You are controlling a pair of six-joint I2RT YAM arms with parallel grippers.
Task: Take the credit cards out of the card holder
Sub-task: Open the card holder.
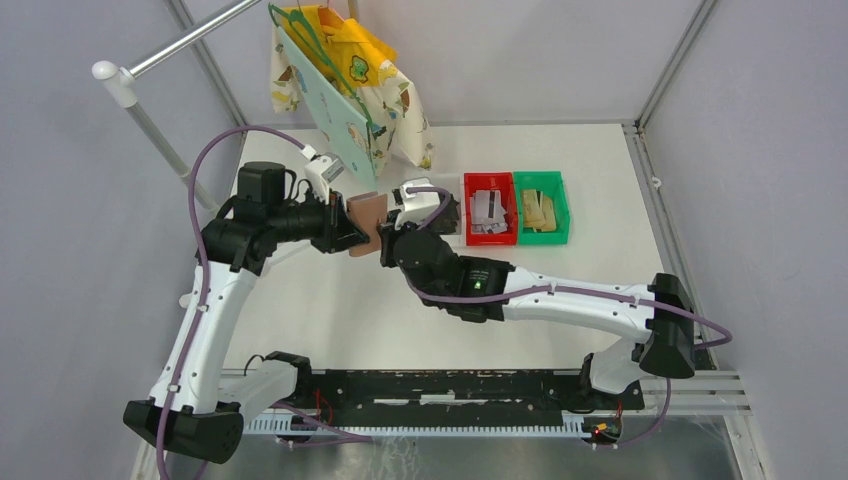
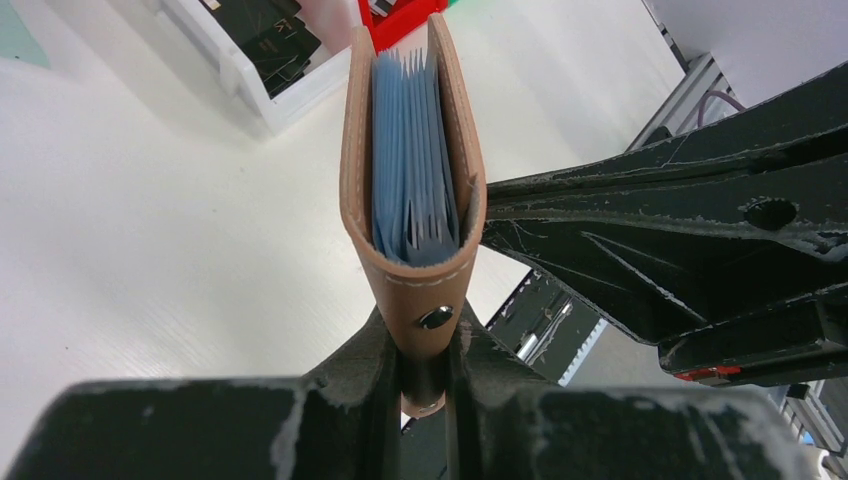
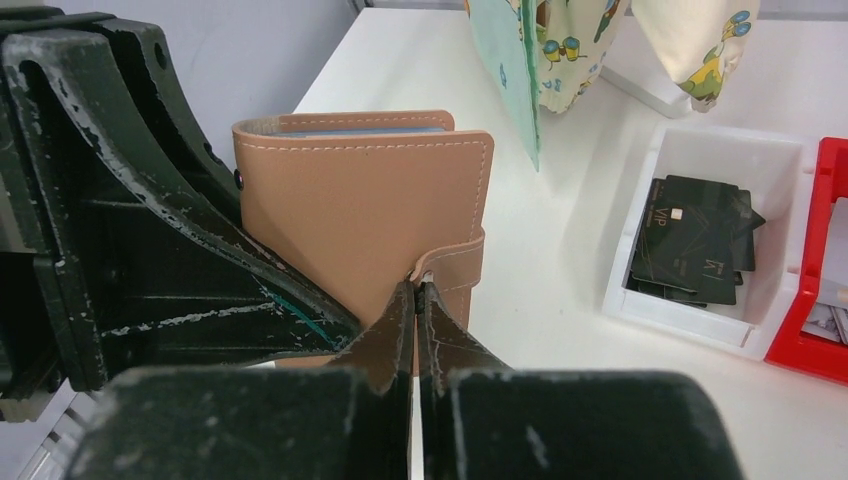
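**Operator:** Report the desk (image 1: 330,300), then the white bin (image 3: 690,318) and the card holder (image 1: 366,215).

**Technician:** The bin stands on the desk. The holder is off the desk, folded shut between both arms. Left gripper (image 2: 425,375): jaws clamped on one edge. Right gripper (image 3: 417,300): jaws closed on the closure tab (image 3: 452,262).

**Operator:** Step in hand?

**Technician:** Probably opening the holder. The next move calls for pulling the tab clear while the left grip holds firm, spreading the blue pockets (image 2: 410,170). Black credit cards (image 3: 690,245) lie in the bin. Cards in the pockets: cannot tell.
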